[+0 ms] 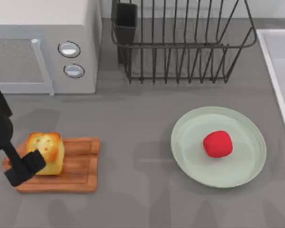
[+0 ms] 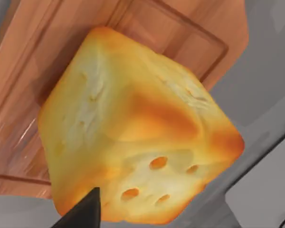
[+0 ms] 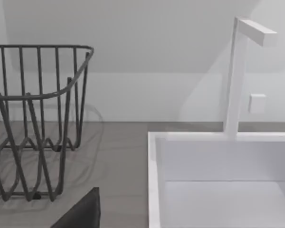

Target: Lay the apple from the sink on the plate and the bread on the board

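Bread (image 1: 46, 152) sitting on the wooden board (image 1: 78, 173) at left, left gripper (image 1: 24, 167) touching its near side, jaws' state impossible to tell | microwave (image 1: 42, 45), dish rack (image 1: 180, 42) standing behind | apple (image 1: 217, 144) resting on the green plate (image 1: 190, 156) | sink (image 1: 280, 71) lying at right edge.

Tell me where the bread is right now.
In the top view the bread sits on the left part of the board, at the table's left, with the left end effector right beside it.
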Tool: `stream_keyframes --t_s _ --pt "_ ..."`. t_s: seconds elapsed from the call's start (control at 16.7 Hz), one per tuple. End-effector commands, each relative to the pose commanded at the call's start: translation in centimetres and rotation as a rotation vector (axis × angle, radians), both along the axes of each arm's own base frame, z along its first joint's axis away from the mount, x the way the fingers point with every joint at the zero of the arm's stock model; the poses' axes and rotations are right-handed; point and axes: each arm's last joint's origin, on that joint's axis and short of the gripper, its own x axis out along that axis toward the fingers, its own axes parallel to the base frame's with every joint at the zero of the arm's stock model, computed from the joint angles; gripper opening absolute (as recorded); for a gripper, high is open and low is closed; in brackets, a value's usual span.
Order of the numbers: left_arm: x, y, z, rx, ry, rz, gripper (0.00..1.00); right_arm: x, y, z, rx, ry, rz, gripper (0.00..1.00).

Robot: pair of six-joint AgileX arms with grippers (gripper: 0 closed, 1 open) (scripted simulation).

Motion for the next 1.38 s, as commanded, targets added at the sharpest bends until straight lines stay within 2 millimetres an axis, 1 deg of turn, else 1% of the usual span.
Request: stream_keyframes --t_s 0.18,0.42,0.54,0.66,0.84,0.96,1.08,1.26,1.38 --pt "-2.9 1.1 -0.5 0.202 -0.147 -0.342 1.0 0.0 0.0 0.0 0.0 0.0 0.0 1.0" --pt "-6.5 2.4 -2.2 0.564 -0.338 -0.779 1.0 0.0 0.0 0.0 0.0 0.0 0.0 1.0" --pt "-8.0 2.9 -3.1 0.778 -0.434 -0.953 1.0 0.0 0.0 0.0 0.0 0.0 0.0 1.0" --pt "-9.1 3.3 -3.7 1.005 -0.522 -1.079 1.0 0.0 0.0 0.0 0.0 0.0 0.0 1.0" --pt "-10.3 3.8 -4.4 1.354 -0.621 -1.181 1.0 0.0 0.0 0.0 0.0 0.0 0.0 1.0" --pt "-10.9 4.0 -4.5 1.572 -0.661 -1.193 1.0 0.0 0.0 0.0 0.0 0.0 0.0 1.0" --pt "-11.2 4.2 -4.4 1.753 -0.684 -1.174 1.0 0.0 0.0 0.0 0.0 0.0 0.0 1.0" --pt "-11.6 4.3 -4.1 1.937 -0.697 -1.126 1.0 0.0 0.0 0.0 0.0 0.0 0.0 1.0" --pt "-11.7 4.4 -4.0 1.977 -0.7 -1.11 1.0 0.0 0.0 0.0 0.0 0.0 0.0 1.0"
